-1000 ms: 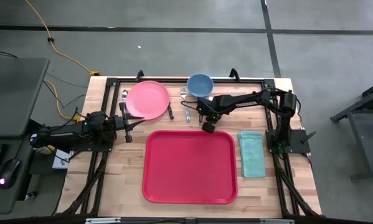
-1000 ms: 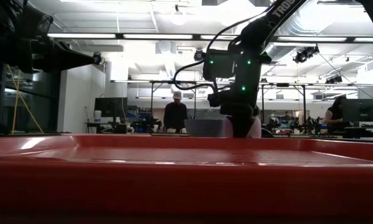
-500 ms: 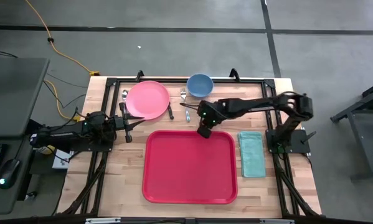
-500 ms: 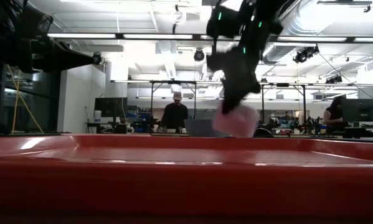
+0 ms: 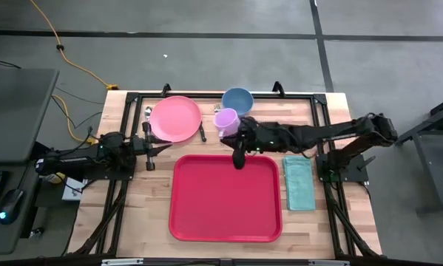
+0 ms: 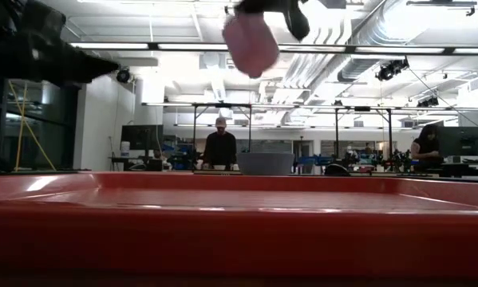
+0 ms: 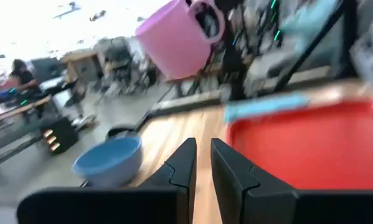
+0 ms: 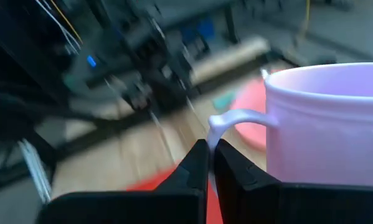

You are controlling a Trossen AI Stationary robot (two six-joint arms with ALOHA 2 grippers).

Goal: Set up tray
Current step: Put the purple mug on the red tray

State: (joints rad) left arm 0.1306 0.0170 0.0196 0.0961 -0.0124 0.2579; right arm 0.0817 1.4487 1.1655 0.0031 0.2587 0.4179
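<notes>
Right arm's got the mug in the air, tray sitting empty below

The right gripper (image 8: 208, 155) is pinched tight on the thin handle of a lilac mug (image 5: 226, 120), holding it up clear of the table near the far edge of the red tray (image 5: 225, 222), with the blue bowl (image 5: 237, 99) just behind it. The tray lies flat in the middle of the wooden table (image 5: 140, 199), with the pink plate (image 5: 175, 118) off its far left corner and a folded teal cloth (image 5: 299, 182) just to its right. The left gripper (image 7: 200, 163) hangs over the table left of the tray, fingers a narrow slit apart, holding nothing
</notes>
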